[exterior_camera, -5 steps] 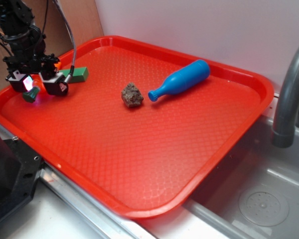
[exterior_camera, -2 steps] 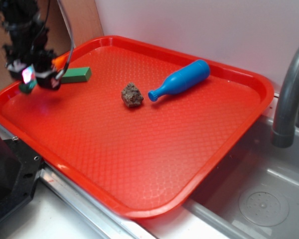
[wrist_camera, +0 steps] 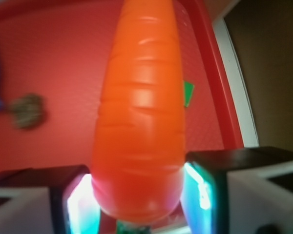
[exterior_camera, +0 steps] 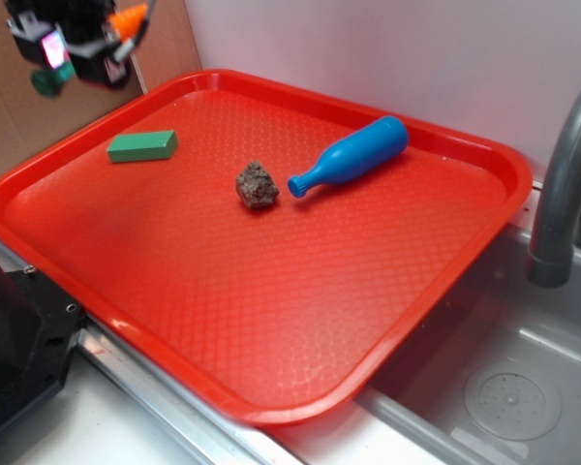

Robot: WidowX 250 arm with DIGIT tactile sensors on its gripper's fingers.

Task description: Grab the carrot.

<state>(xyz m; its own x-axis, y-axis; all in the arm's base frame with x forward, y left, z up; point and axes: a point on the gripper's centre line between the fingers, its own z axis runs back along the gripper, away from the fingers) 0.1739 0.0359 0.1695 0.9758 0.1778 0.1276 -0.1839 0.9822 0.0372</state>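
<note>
The glossy orange carrot (wrist_camera: 139,117) fills the wrist view, its thick end clamped between my two fingers (wrist_camera: 200,187). In the exterior view my gripper (exterior_camera: 77,53) hangs high above the tray's far left corner, shut on the carrot (exterior_camera: 128,19), whose orange tip sticks out to the right and whose dark green stub shows at the left. The carrot is well clear of the tray surface.
A red tray (exterior_camera: 484,242) holds a flat green block (exterior_camera: 142,146) at the far left, a brown rock-like lump (exterior_camera: 257,184) near the middle and a blue bottle (exterior_camera: 351,155) lying on its side. A sink with a grey tap (exterior_camera: 562,184) lies to the right.
My gripper has risen from the tray surface beside the green block to high above the corner, carrying the carrot up with it. The block, lump and bottle stay in place.
</note>
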